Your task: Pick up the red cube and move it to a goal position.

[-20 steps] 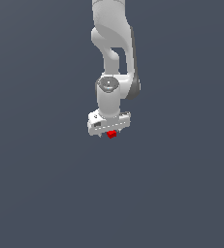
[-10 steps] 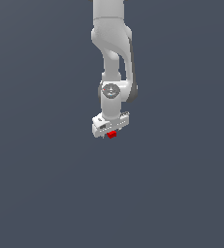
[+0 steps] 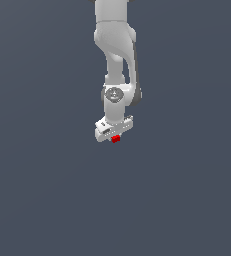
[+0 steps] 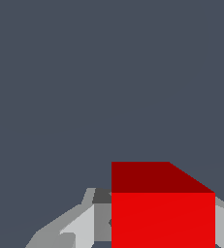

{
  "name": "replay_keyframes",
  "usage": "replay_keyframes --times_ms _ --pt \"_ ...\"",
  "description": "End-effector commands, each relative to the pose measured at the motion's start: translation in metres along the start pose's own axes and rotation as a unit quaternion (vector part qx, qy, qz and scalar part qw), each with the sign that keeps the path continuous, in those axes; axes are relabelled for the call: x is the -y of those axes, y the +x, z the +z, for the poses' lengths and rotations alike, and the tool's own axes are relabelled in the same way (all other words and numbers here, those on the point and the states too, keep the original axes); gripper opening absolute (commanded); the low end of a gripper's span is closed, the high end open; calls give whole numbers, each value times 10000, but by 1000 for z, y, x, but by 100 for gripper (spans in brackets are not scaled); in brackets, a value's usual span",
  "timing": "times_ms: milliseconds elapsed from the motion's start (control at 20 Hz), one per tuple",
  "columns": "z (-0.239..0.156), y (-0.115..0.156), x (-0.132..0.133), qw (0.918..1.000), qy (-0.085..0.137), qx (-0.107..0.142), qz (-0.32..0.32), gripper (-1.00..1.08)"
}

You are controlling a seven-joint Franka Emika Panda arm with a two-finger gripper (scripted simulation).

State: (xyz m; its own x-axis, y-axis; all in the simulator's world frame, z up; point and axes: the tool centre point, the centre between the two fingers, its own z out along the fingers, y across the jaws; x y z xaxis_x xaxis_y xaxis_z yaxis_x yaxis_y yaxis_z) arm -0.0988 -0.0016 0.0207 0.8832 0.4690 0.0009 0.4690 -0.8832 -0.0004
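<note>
Now I see the arm (image 3: 115, 45) coming down from the upper edge of the exterior view, white and standing almost vertical, with the round wrist joint (image 3: 115, 93) facing the camera. Under it is the gripper (image 3: 115, 136), whose flat white body is tilted a little, its end toward the exterior view's left lying lower than the other end. The red cube (image 3: 115, 138) sits directly under this body, touching it, and it is much smaller than the gripper. Most of the cube shows below the white housing.

In the wrist view the red cube (image 4: 163, 213) fills a large part of the picture close to the camera. I can see two faces of it: a bright one toward the camera and a darker one above it. On both sides of the cube there are light grey fingers (image 4: 82, 225), and they lie right against its sides, so I read the jaws as narrow and closed on the cube, holding it.

Around the arm and the cube everything is one plain dark grey-blue background (image 3: 37, 190), without any edge or mark, so I cannot tell whether the cube is resting on a surface or is lifted off it.
</note>
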Motion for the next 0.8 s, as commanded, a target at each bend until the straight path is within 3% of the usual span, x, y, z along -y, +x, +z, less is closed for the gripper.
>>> replay_keyframes --times_ms 0,400,750 --pt "0 0 0 10000 2 3 -5 -100" --pt "-4 1 0 10000 0 0 -1 -100" --pt "-33 8 3 10000 0 0 -1 -100"
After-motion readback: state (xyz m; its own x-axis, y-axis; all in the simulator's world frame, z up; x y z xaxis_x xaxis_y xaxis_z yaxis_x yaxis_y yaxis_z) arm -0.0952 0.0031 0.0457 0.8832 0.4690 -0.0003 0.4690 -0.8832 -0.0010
